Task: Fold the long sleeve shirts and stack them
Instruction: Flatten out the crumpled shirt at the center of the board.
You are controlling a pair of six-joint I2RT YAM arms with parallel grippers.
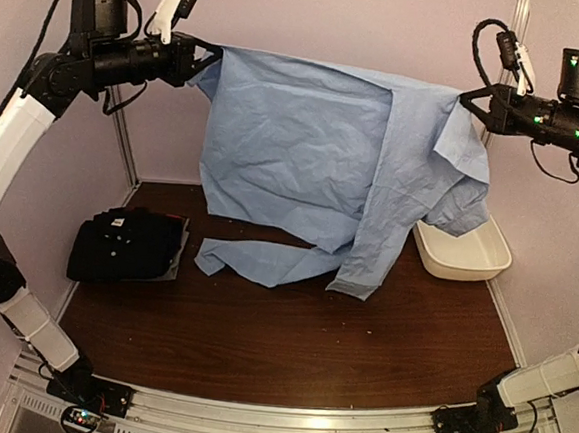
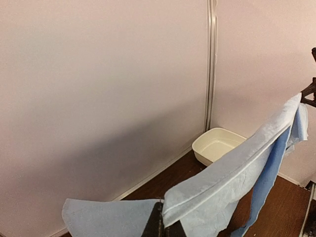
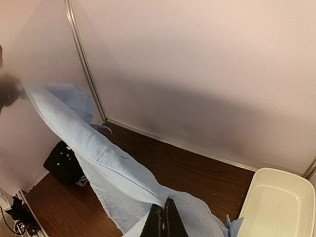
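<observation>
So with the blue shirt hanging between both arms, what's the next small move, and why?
Probably lower both together to lay the light blue shirt flat on the table: the left gripper and right gripper hold it stretched high, its lower end trailing.

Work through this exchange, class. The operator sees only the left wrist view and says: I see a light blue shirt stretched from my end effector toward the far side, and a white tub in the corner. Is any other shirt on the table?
Observer: Yes. A black shirt lies folded at the left side of the table, outside your view.
Operator: Does the blue one hang free of the table?
Observer: No. The blue shirt has its top edge lifted, but its lower part lies on the table.
Operator: Is its far corner gripped?
Observer: Yes. The right end effector is shut on that upper corner.
</observation>
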